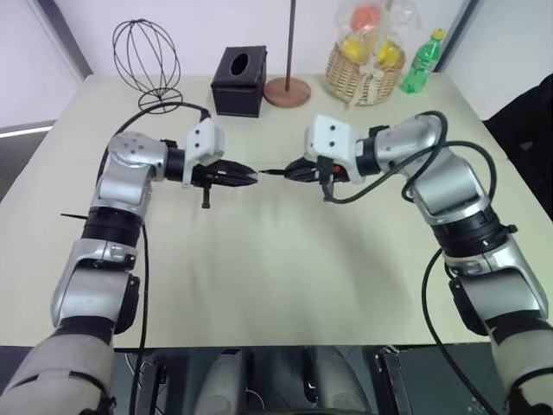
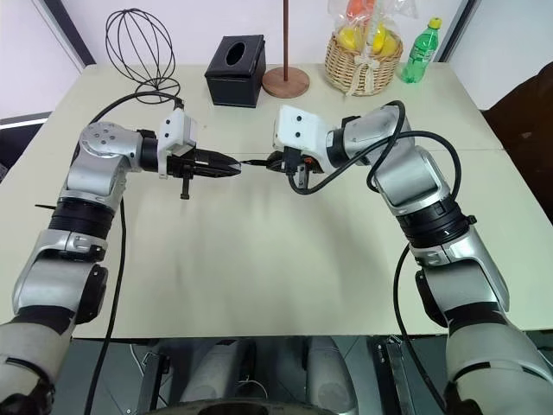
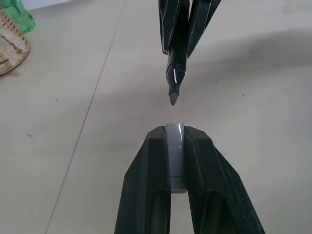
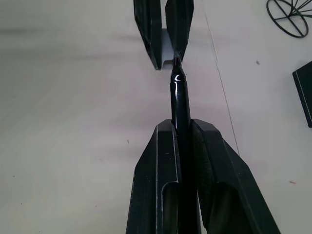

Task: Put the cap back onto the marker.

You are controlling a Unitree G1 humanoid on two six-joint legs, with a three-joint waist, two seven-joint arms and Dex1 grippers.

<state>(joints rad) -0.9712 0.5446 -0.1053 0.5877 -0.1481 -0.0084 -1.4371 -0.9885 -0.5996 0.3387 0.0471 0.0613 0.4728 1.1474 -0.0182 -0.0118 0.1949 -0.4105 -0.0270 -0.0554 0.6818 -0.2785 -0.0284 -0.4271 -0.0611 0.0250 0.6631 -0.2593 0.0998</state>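
Above the middle of the beige table (image 1: 285,268) my two grippers face each other, tip to tip. The left gripper (image 1: 249,177) is shut on the cap (image 3: 175,151), a short grey cylinder whose end pokes out between the black fingers (image 3: 146,185). The right gripper (image 1: 292,171) is shut on the marker (image 4: 178,97), a thin black stick whose pointed tip (image 3: 172,100) aims at the cap. A small gap separates tip and cap in the left wrist view. In the right wrist view the tip sits right at the cap's (image 4: 168,44) mouth; I cannot tell whether they touch.
Along the table's far edge stand a black wire frame (image 1: 147,56), a black tissue box (image 1: 239,80), a brown pole on a round base (image 1: 287,90), a wicker basket of fruit (image 1: 367,73) and a green bottle (image 1: 423,62).
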